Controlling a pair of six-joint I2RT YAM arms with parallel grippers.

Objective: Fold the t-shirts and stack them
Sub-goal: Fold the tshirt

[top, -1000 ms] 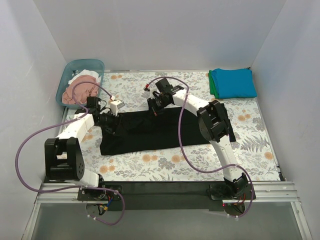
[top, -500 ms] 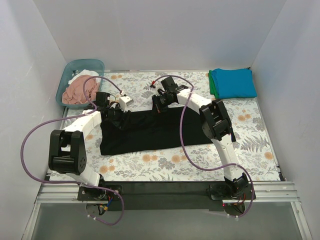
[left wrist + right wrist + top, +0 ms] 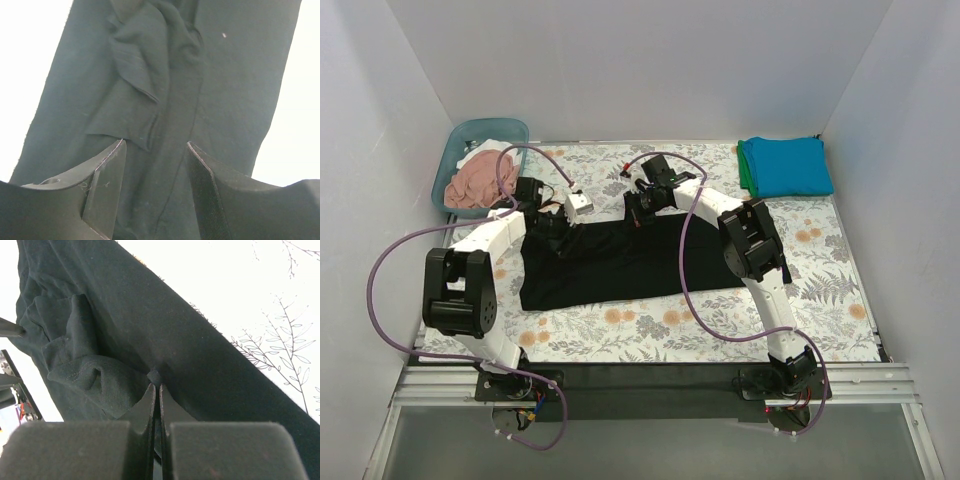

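A black t-shirt (image 3: 620,265) lies spread across the middle of the floral table cloth, its far edge bunched. My left gripper (image 3: 558,228) is at the shirt's far left edge. In the left wrist view it (image 3: 155,145) is open, with wrinkled black cloth (image 3: 150,90) under and between the fingers. My right gripper (image 3: 637,210) is at the shirt's far edge near the middle. In the right wrist view it (image 3: 155,386) is shut on a small pinch of the black shirt (image 3: 150,315). A folded teal-blue shirt (image 3: 788,165) lies on a green one (image 3: 744,172) at the back right.
A teal plastic tub (image 3: 513,132) stands at the back left corner and holds a dusty pink shirt (image 3: 478,183) and a white one (image 3: 486,156). White walls close in the sides and back. The floral table cloth (image 3: 820,275) shows around the shirt.
My left arm has swung back and to the right, bringing its gripper up to the shirt's far left edge. My right gripper has shifted slightly back with the cloth's far edge.
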